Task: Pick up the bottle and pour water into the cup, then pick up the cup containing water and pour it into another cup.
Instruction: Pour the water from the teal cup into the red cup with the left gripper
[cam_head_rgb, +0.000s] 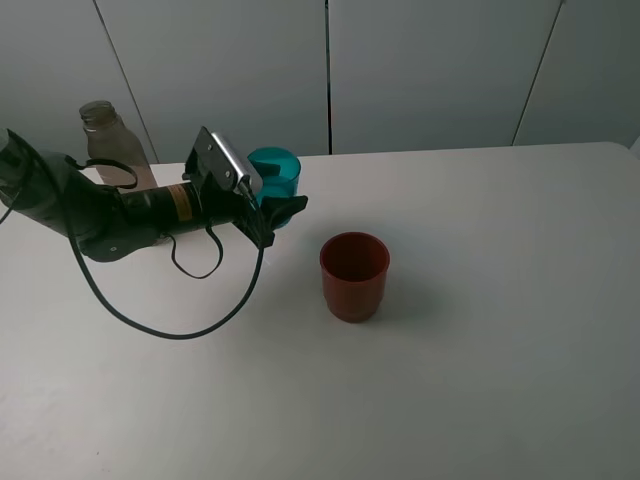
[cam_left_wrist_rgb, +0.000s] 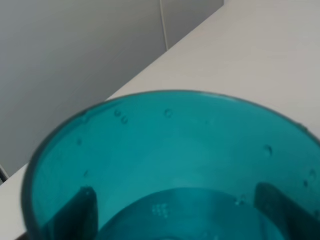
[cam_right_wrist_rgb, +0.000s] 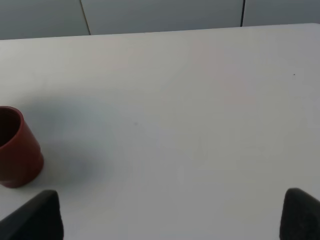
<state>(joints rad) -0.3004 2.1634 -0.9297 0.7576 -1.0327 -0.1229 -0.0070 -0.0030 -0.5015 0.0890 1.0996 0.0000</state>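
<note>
while the left gripper (cam_head_rgb: 283, 213) clamps the teal cup (cam_head_rgb: 276, 170) at upper left and the right gripper (cam_right_wrist_rgb: 169, 217) gapes empty, the cup-to-cup pour seems due: carry, then tip over the central red cup (cam_head_rgb: 353, 272).

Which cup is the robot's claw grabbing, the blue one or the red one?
The teal-blue cup. The left claw is closed around it, while the dark red cup stands alone on the table, untouched.
</note>
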